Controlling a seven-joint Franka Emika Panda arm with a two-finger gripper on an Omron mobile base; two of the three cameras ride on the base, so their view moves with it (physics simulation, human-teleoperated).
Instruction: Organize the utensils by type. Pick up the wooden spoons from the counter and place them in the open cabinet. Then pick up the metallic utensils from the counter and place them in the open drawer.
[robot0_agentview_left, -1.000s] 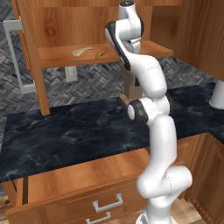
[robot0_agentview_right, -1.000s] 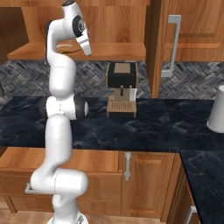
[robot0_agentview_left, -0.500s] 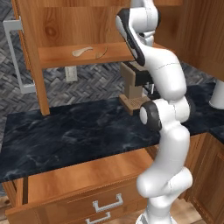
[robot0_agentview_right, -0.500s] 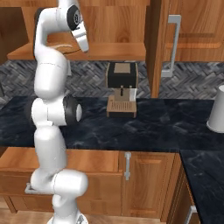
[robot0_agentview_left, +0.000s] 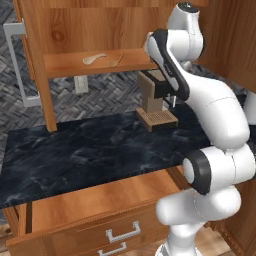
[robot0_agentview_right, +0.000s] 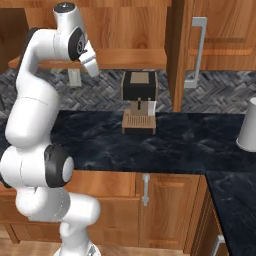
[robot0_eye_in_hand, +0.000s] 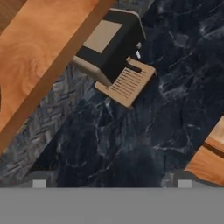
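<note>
Two wooden spoons lie on the shelf of the open cabinet: a pale tan one and a thinner darker one to its right. My gripper is open and holds nothing; its tips stand wide apart over the black counter. It hangs in front of the shelf, pointing down. The open drawer sticks out under the counter, and its corner shows in the hand view. The metallic utensils are out of view.
A coffee machine stands at the back of the counter under the cabinet. The open cabinet door with its silver bar handle juts out on the left. A white cup sits far right.
The arm has swung back from the cabinet shelf towards the coffee machine, and the hand has turned down to the counter. The gripper stayed open. Both spoons stay on the shelf.
</note>
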